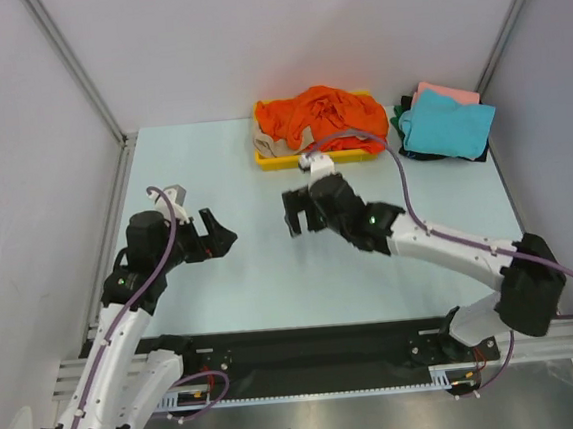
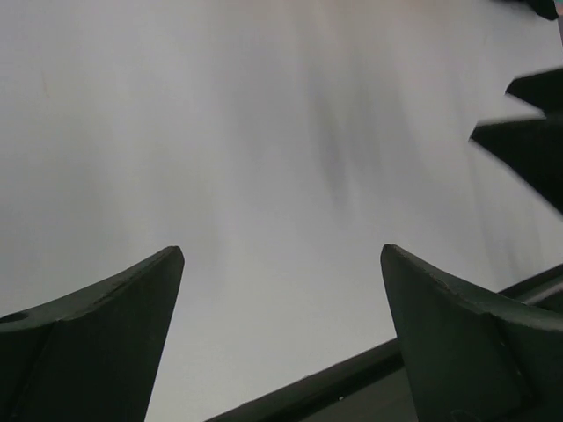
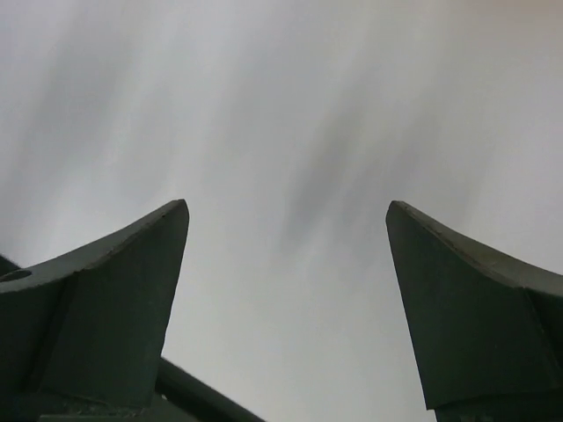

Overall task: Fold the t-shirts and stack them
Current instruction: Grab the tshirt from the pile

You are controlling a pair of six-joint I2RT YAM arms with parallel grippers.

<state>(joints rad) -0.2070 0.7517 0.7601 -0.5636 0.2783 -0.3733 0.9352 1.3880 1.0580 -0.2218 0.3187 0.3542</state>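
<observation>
A crumpled bright orange t-shirt (image 1: 323,116) lies heaped over a beige one (image 1: 272,145) in the yellow tray (image 1: 310,157) at the back of the table. A folded stack stands at the back right: a teal t-shirt (image 1: 447,125) on top, a pink one (image 1: 446,92) under it, a dark green edge below. My left gripper (image 1: 223,235) is open and empty over the bare table, left of centre. My right gripper (image 1: 296,212) is open and empty near the centre, in front of the tray. Both wrist views show wide-apart fingers (image 2: 106,325) (image 3: 114,299) and blurred table; the left one also shows part of my right gripper.
The pale table (image 1: 273,286) is fenced by grey walls on the left, back and right. A black rail (image 1: 309,358) runs along the near edge by the arm bases.
</observation>
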